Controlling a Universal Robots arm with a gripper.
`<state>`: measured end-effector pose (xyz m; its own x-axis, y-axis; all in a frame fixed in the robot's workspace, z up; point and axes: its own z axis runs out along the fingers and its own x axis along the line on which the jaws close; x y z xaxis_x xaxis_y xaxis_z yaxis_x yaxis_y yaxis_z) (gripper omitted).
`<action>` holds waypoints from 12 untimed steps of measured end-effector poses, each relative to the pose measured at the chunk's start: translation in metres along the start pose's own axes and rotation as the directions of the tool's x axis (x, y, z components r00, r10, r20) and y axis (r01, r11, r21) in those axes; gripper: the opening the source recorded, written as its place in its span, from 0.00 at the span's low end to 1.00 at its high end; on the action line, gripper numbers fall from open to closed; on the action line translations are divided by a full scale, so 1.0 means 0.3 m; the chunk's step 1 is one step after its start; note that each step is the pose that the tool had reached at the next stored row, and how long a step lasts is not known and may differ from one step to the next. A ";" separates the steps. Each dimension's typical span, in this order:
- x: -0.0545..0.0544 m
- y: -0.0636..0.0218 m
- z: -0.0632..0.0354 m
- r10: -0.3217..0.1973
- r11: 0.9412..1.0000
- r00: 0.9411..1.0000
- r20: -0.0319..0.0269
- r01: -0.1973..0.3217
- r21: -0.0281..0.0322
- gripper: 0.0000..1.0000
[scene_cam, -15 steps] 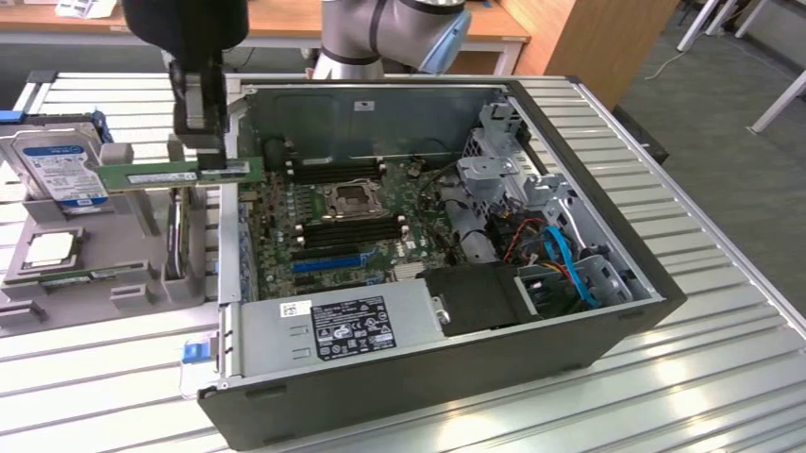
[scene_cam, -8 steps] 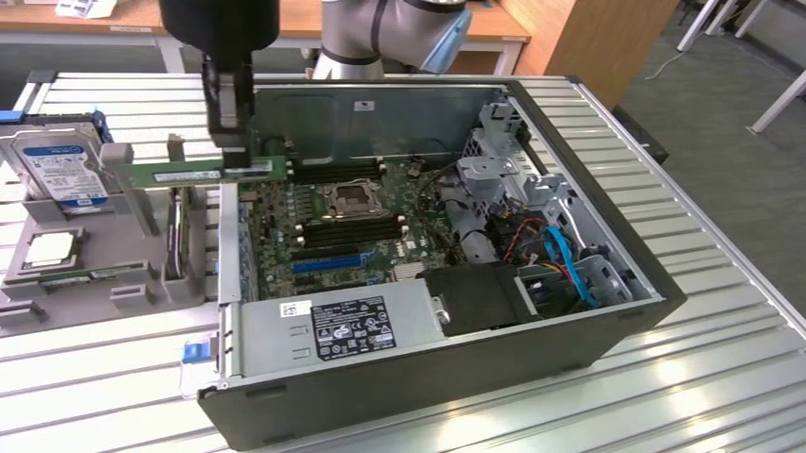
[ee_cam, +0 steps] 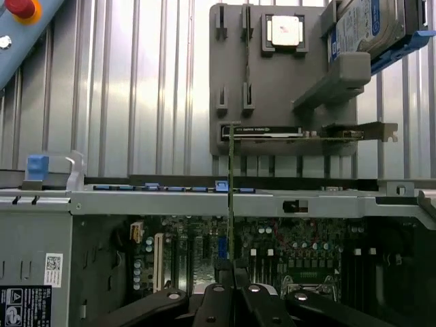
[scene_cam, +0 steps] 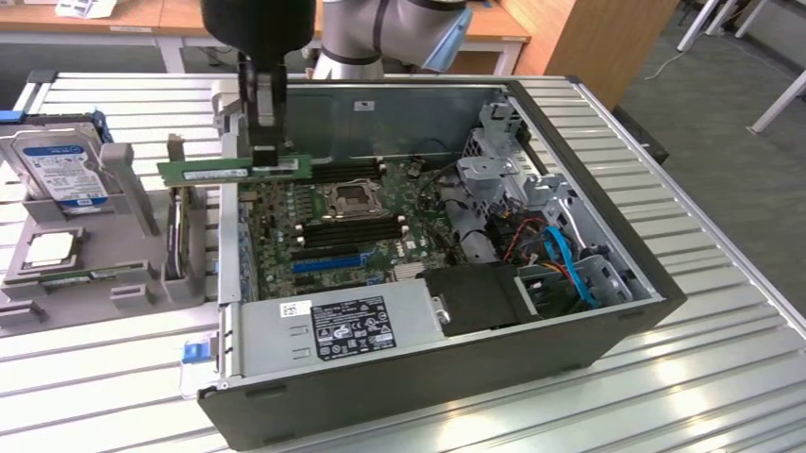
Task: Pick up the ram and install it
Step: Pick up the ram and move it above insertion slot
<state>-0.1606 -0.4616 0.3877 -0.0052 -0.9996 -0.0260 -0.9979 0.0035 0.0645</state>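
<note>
The ram [scene_cam: 222, 171] is a long green stick held level in the air over the open computer case's wall on the exterior view's left. My gripper [scene_cam: 267, 157] comes down from above and is shut on the stick near its end on the exterior view's right. In the wrist view the ram [ee_cam: 231, 194] shows edge-on as a thin green line rising from my gripper [ee_cam: 234, 289], above the case wall [ee_cam: 204, 201]. The motherboard [scene_cam: 343, 219] with its dark memory slots [scene_cam: 350, 229] lies inside the case, below and to the exterior view's right of the stick.
A grey parts holder [scene_cam: 132, 283] beside the case carries a hard drive [scene_cam: 57, 170], a processor chip [scene_cam: 51, 248] and an upright card [ee_cam: 300, 134]. The power supply [scene_cam: 340, 326], drive cage [scene_cam: 504, 179] and blue cables [scene_cam: 573, 269] crowd the case. A red button [ee_cam: 19, 7] sits on the table.
</note>
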 end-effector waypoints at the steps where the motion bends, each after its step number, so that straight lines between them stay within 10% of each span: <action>1: 0.000 -0.010 -0.001 0.000 1.000 1.000 0.000 0.000 0.000 0.11; 12: -0.001 -0.117 -0.007 0.000 1.000 1.000 0.000 0.000 -0.002 0.11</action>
<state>-0.1255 -0.4616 0.3877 -0.0052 -0.9996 -0.0260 -0.9978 0.0035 0.0664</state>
